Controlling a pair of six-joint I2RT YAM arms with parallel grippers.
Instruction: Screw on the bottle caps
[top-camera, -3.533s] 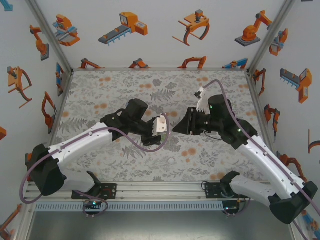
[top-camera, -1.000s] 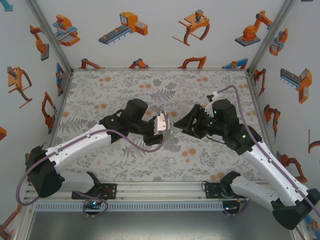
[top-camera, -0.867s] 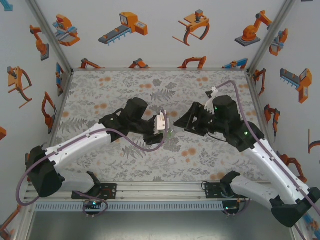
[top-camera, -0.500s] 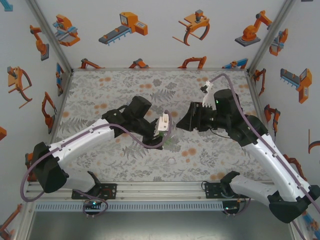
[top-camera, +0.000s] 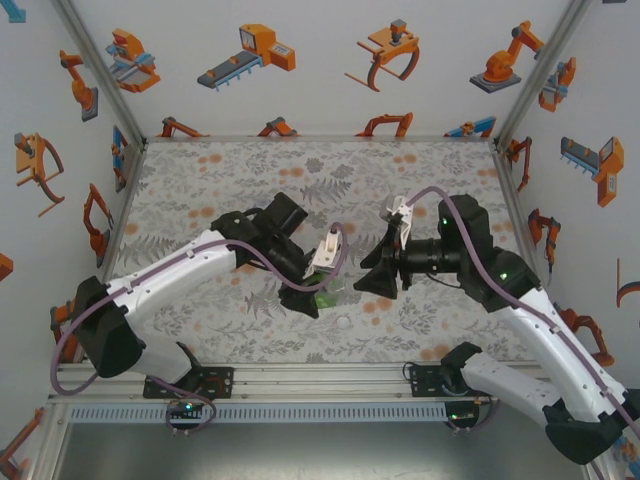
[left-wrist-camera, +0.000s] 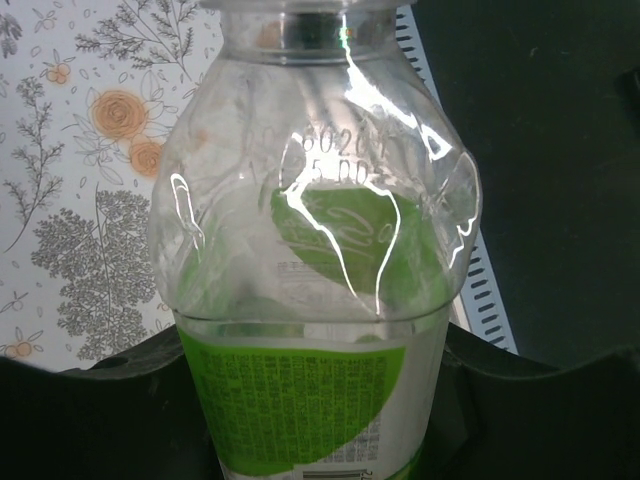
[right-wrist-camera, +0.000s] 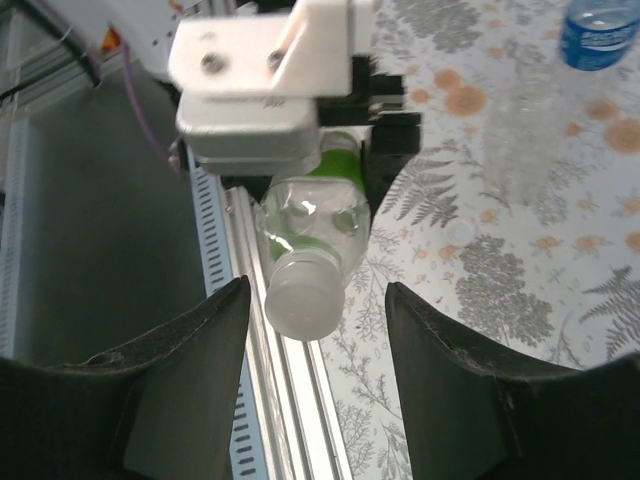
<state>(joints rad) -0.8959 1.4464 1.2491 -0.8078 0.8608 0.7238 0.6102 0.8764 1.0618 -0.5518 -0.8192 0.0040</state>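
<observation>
Jaws of the left arm (top-camera: 200, 265) are seen from above, squeezed tight on the green-labelled bottle (top-camera: 326, 297), which is held up over the flowery worktop (top-camera: 200, 180). The right arm (top-camera: 520, 300) is pointed at it from just beside.

From the left wrist, numbers are seen stamped near the bottle's shoulder, but they are not clear. The tiny label print cannot be read.

From the right wrist, a whitish cap (right-wrist-camera: 303, 297) is seen sitting on the bottle's neck. The right jaws are spread apart, one on each side of it, not touching. How tight the cap sits cannot be told, so twisting is likely left. A blue-labelled bottle (right-wrist-camera: 600, 30) is stood well apart.
</observation>
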